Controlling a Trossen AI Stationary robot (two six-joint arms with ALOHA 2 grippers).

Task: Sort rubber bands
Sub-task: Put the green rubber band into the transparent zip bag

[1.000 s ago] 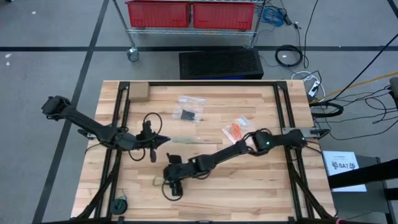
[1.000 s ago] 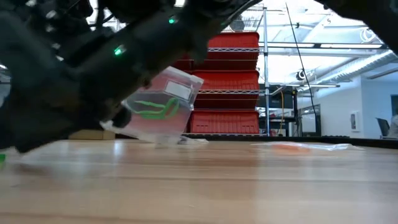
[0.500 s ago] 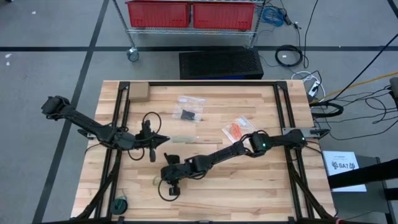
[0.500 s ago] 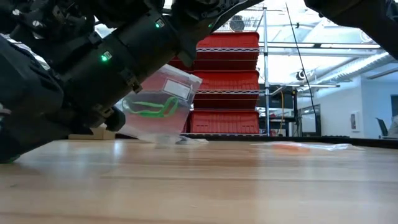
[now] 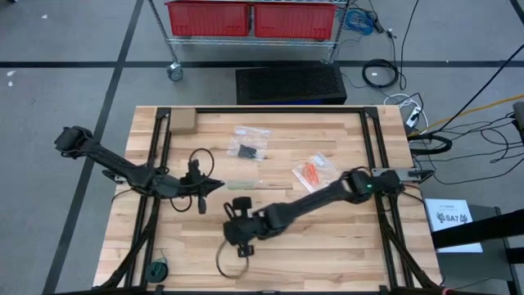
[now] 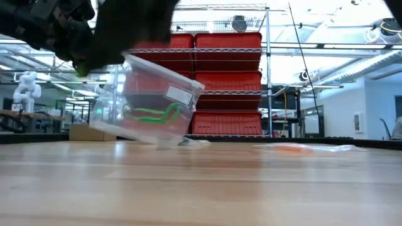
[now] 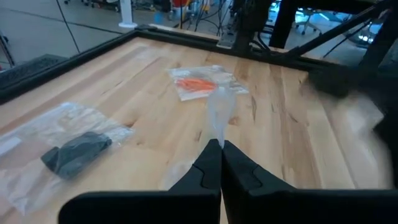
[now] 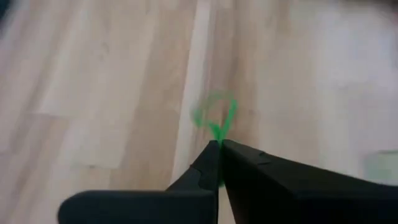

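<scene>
The right gripper (image 8: 219, 144) pinches 1 green rubber band (image 8: 214, 118) above the table's near middle. The left gripper (image 7: 216, 146), fingers pressed together, holds up a clear bag (image 6: 147, 100). The band should probably be carried slowly, aligned with the bag's mouth.

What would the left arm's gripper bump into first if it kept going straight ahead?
Probably the clear bag of orange bands. The left gripper, already pinching a clear bag, points across bare wood toward it; depth is hard to judge.

green rubber band (image 8: 214, 118), orange bands (image 7: 196, 83), red bins (image 5: 251, 18), pale wood table (image 5: 327, 238)
</scene>
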